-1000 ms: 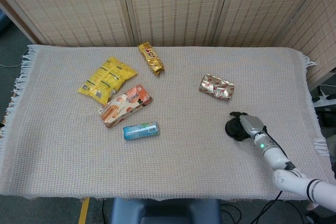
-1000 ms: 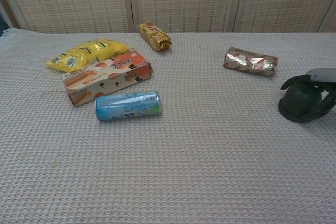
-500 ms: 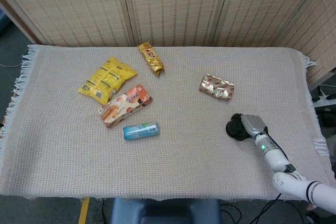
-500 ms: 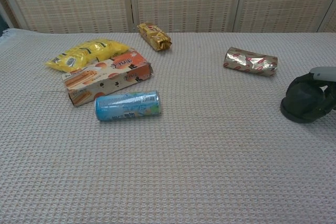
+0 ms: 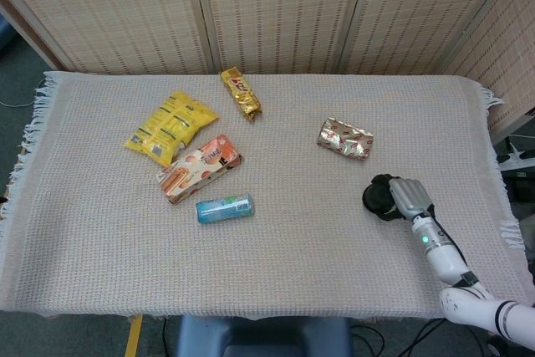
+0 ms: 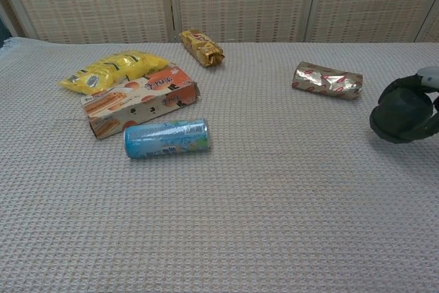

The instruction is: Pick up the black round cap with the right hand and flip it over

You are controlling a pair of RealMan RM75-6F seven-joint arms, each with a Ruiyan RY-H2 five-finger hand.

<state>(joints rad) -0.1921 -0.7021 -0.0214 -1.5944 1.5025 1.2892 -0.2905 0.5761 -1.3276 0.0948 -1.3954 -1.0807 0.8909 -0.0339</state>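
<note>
the right hand (image 5: 407, 196) grips the cap (image 6: 403, 109), its dark fingers (image 6: 400, 87) curled over the top of the round, matte black shape. in the chest view the cap seems to sit just clear of the cloth (image 6: 274, 190), though the frame edge cuts it off and i cannot be sure. it is at the right side of the table, in front of the crinkled foil pack (image 5: 344, 138). the cloth is a pale waffle weave with fringed ends. well apart to the left lie a glossy blue can (image 5: 224, 208) on its side, a flat orange box (image 5: 199, 167), a puffy yellow bag (image 5: 171, 125) and a gold foil bar (image 5: 241, 93). the left hand is out of sight.
</note>
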